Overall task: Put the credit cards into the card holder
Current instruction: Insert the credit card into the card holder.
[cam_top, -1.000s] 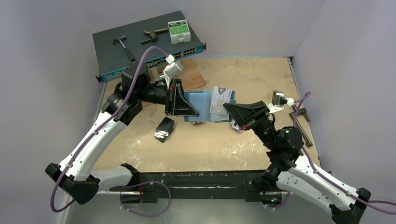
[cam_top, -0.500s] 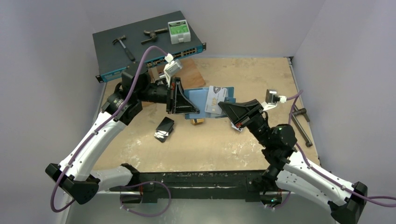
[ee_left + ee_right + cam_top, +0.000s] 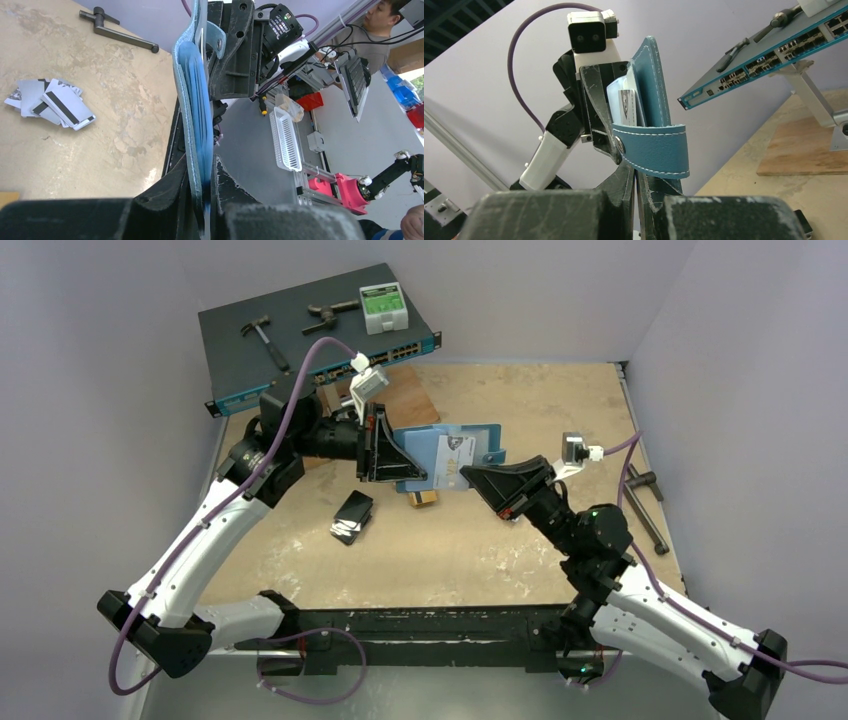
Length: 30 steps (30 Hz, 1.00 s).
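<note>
My left gripper (image 3: 402, 468) is shut on the teal-blue card holder (image 3: 425, 445) and holds it open above the table. In the left wrist view the holder (image 3: 192, 100) stands edge-on between the fingers. My right gripper (image 3: 472, 478) is shut on a silver-grey card (image 3: 451, 458) whose far end sits inside the holder. In the right wrist view the card (image 3: 626, 105) shows in the holder (image 3: 653, 85) above the strap (image 3: 654, 150). A gold-orange card (image 3: 425, 498) lies under the holder. Several loose cards (image 3: 50, 100) lie on the table.
A black card stack (image 3: 352, 517) lies left of centre. A blue network switch (image 3: 320, 335) with tools on it stands at the back left, and a wooden board (image 3: 405, 400) lies in front of it. A metal clamp (image 3: 645, 500) lies at the right edge.
My right gripper has moved left with the silver-grey card, and the card has gone further into the holder. My left gripper has barely moved.
</note>
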Tool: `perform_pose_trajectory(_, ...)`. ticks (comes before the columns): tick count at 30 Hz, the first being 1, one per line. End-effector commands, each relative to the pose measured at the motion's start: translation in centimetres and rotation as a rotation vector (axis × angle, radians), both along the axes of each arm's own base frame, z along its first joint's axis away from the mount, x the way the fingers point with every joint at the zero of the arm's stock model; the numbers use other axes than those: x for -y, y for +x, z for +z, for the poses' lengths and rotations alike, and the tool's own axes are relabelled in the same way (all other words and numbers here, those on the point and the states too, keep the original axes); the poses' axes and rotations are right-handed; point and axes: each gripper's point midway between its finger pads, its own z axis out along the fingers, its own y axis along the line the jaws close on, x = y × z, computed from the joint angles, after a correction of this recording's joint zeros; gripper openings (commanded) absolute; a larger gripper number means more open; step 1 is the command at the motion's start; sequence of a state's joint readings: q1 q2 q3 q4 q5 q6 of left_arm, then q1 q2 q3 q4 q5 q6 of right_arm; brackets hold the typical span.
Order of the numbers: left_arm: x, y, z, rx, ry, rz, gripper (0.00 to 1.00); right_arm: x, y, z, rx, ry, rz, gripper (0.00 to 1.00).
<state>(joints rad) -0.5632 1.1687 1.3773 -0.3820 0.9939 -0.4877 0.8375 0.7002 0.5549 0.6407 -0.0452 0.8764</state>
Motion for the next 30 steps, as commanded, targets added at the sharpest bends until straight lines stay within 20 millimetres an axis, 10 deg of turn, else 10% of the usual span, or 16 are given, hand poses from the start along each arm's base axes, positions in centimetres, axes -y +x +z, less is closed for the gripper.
perform_pose_trajectory(1, -0.4, -1.9, 3.9, 0.106, -0.089, -0.064, 0.0, -0.9, 1.1, -3.1, -0.048, -0.11, -0.019, 0.0)
perform_pose_trajectory(17, -0.2, -1.9, 3.9, 0.064, -0.098, -0.063, 0.0, 3.3, 1.9, 0.9, 0.017, -0.01, -0.217, 0.0)
perform_pose_trajectory(30, -0.2, -2.1, 2.9, 0.0, -0.096, -0.066, 0.0, 2.4, 1.9, 3.0, 0.049, 0.08, -0.171, 0.0)
